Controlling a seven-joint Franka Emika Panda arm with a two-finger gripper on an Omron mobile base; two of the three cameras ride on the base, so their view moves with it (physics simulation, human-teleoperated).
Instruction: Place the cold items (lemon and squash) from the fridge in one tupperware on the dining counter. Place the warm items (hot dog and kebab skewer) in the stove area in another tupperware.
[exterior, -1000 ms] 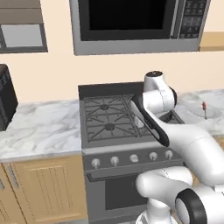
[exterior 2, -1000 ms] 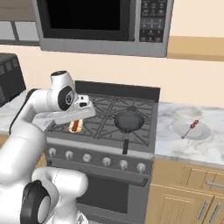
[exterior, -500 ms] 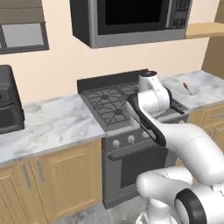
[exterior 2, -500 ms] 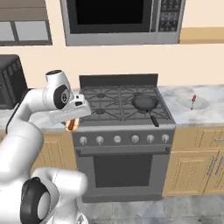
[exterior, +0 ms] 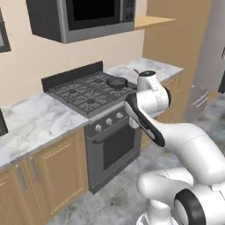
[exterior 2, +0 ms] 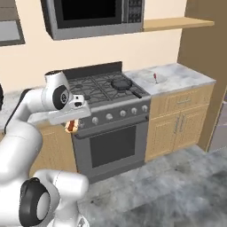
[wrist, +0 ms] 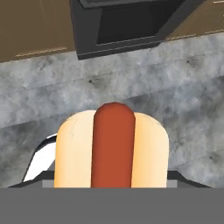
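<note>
The base has swung away from the stove (exterior 2: 106,91) — the whole kitchen has slid across both base views, the range now off to one side. The pincer (exterior 2: 72,126) hangs over the grey floor (wrist: 175,100), clenched on the hot dog (wrist: 113,146), bun and sausage roughly level. The kebab skewer (exterior 2: 154,78) waits on the bench (exterior 2: 177,77) — carrying has begun, I judge.

stove (exterior: 88,93), pan (exterior: 117,82), microwave (exterior: 83,17), marble counter (exterior: 30,125)
</note>
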